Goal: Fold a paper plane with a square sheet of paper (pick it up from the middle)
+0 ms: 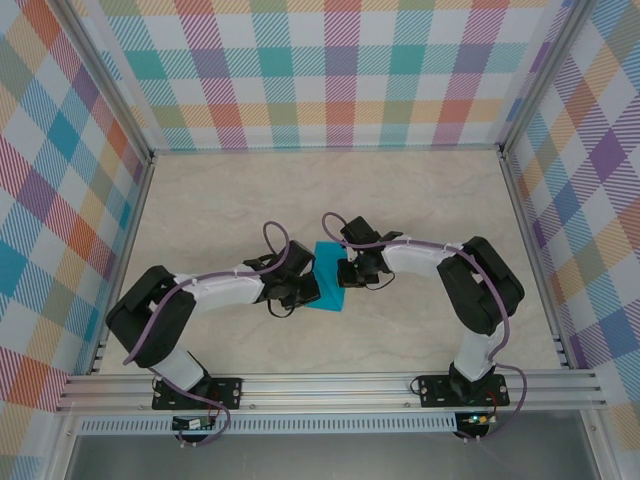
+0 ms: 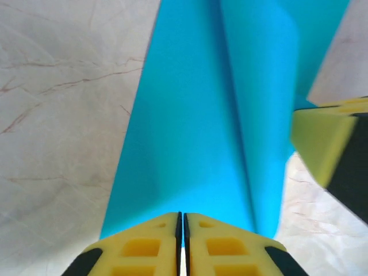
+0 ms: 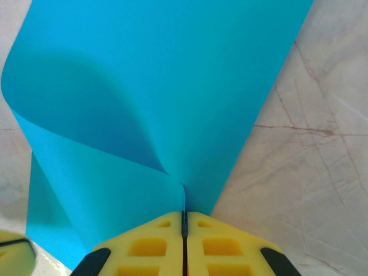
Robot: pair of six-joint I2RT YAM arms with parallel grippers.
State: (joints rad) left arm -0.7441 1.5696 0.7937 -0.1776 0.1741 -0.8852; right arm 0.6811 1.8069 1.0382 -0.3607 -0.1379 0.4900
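The room was a box with bright checked walls (image 1: pixel 340 70) on three sides. Its floor was a pale, smooth worktop (image 1: pixel 420 200) with thin brown lines like stone. It looked hard and flat, so a crease could be pressed well on it, but thin paper could also slide on it.

The square sheet of paper (image 1: pixel 328 280) lay near the middle of the worktop, between the two arms. It was teal-blue and very thin. One part bent over in a soft curl instead of lying flat. I think it was very light and floppy, easy to crumple or tear, and a bit slippery. The best place to hold it looked like right at an edge, with a gentle pinch and no hard pulling.

The left fingers (image 2: pixel 172 230) were closing with a thin gap left, and the near edge of the paper seemed to be between their tips. The right fingers (image 3: pixel 175 227) were closed tight, pinching the other side where the curl ran down into them.
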